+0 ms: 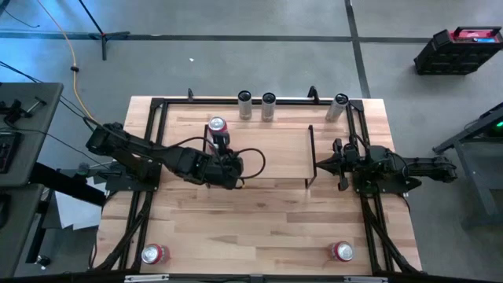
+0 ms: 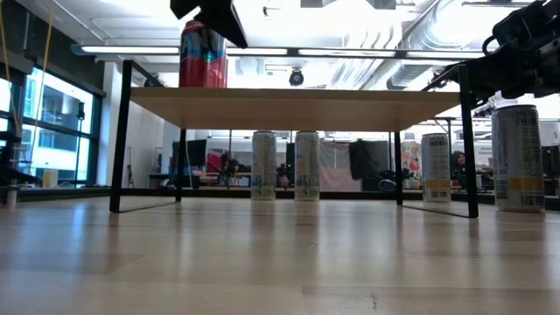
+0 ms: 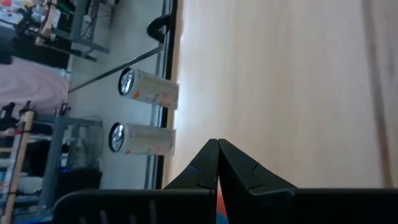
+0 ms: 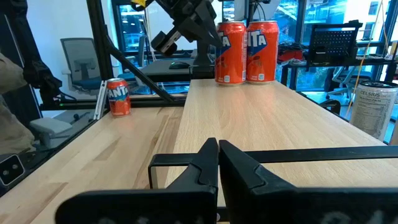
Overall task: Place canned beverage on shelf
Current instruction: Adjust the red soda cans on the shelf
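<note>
At the lower left of the high view, a red can (image 1: 154,253) stands on the table (image 1: 259,220). Further right, the left gripper (image 1: 223,146) is over the left part of the shelf (image 1: 271,153), its jaws closed with nothing between them. Just above it in the frame, a red canned beverage (image 1: 218,126) stands upright on the shelf board, near its upper left corner. In the low view this can (image 2: 203,54) sits on top of the board. Three slim white cans (image 1: 268,105) stand along the upper table edge. To the right, the right gripper (image 1: 324,164) rests beside the shelf's right end rail, jaws closed and empty. Another red can (image 1: 342,251) stands at the lower right.
</note>
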Motion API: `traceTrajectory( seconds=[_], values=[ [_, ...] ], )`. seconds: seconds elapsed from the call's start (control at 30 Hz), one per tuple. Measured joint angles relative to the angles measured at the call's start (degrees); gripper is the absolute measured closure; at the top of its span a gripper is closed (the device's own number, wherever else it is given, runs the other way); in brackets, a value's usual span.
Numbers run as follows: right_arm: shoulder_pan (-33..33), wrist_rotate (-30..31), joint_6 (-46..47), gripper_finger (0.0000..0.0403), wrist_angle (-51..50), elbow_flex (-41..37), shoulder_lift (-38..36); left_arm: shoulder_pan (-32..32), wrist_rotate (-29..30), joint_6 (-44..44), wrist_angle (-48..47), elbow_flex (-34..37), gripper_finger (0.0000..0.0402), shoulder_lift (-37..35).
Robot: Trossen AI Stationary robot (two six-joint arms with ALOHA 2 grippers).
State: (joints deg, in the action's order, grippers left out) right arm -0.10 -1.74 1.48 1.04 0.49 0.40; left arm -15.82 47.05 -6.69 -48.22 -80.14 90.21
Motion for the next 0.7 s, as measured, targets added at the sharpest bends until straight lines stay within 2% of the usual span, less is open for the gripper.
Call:
traceTrajectory(
  seconds=[0.7],
  values=[
    [0.0,0.0,0.0,0.0402,0.0,0.0,0.0,3.9,-0.4,-3.5,1.5,0.0,0.0401,0.0]
  ],
)
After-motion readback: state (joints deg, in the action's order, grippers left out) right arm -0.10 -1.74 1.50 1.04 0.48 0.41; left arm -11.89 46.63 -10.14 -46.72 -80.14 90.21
